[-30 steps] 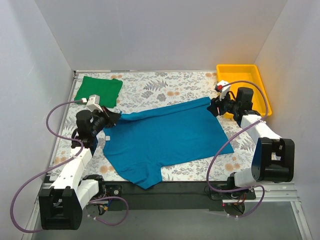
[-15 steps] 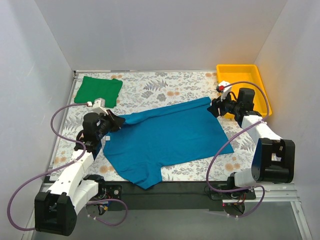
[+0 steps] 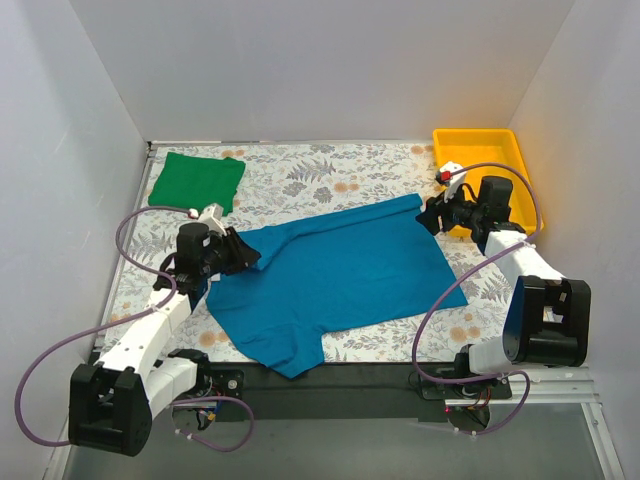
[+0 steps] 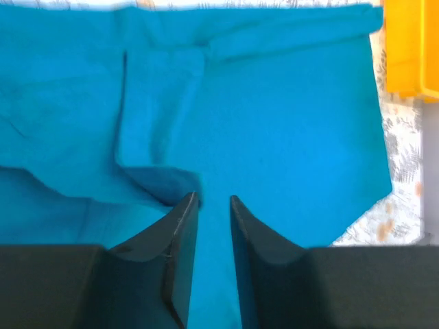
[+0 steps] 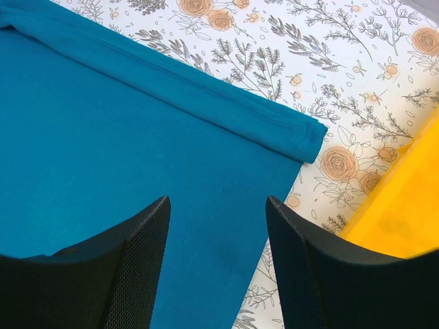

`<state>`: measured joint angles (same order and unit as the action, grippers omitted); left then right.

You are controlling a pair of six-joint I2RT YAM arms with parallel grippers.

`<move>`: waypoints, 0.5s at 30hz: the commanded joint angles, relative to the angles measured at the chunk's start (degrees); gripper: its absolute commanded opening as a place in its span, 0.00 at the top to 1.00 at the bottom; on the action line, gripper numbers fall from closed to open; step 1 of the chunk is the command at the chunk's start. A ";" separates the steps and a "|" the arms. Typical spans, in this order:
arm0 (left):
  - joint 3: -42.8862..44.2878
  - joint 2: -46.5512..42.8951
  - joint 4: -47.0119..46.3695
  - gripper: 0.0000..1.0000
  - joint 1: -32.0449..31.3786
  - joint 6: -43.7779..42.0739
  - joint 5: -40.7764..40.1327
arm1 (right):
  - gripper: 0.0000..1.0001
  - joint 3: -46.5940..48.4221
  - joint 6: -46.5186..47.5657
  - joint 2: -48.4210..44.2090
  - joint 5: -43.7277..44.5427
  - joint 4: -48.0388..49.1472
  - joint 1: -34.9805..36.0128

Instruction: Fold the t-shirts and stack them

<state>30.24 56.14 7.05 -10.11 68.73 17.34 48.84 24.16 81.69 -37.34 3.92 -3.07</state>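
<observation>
The teal-blue t-shirt (image 3: 340,270) lies spread across the middle of the table, its far edge folded over into a band (image 5: 226,110). A bright green t-shirt (image 3: 197,180) lies folded at the far left corner. My left gripper (image 3: 245,255) hangs low over the teal shirt's left end. In the left wrist view its jaws (image 4: 214,199) stand a narrow gap apart, with a raised cloth fold (image 4: 161,184) by the left fingertip and flat cloth showing between them. My right gripper (image 3: 428,215) is open above the shirt's far right corner (image 5: 302,140), nothing between its fingers (image 5: 218,200).
A yellow plastic tray (image 3: 473,132) stands at the far right corner, just beyond the right gripper, and shows in the wrist views too (image 5: 398,205). The floral table cover (image 3: 330,175) is bare between the two shirts. White walls close in the table on three sides.
My left gripper has moved right over the teal shirt, carrying its left end inward, and its jaws have parted slightly. The right arm has stayed in place.
</observation>
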 commanded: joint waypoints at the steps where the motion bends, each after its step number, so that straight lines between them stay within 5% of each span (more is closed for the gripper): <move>1: 3.24 1.69 8.75 0.74 -0.44 -0.35 6.20 | 0.35 -1.20 -0.34 -1.62 -1.50 0.73 -0.62; 4: 4.91 0.73 14.39 0.54 -0.70 -1.76 7.27 | 0.35 -1.20 -0.34 -1.53 -1.85 0.73 -0.88; 7: 7.02 -1.82 14.74 0.44 -0.70 -2.46 5.18 | 0.35 -1.12 -0.34 -1.27 -2.38 0.65 -0.97; 11: 10.97 2.29 12.91 0.40 -0.70 -2.72 -0.03 | 0.35 -1.11 -0.87 -1.10 -3.35 0.65 -0.89; 15: 16.24 18.07 10.88 0.40 -0.53 -4.91 0.41 | 0.34 -1.47 -0.87 -1.71 -5.45 -0.32 -1.23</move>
<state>43.07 64.66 18.55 -10.70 66.26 19.35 47.86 23.92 81.69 -39.64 3.51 -3.79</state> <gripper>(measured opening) 0.600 0.654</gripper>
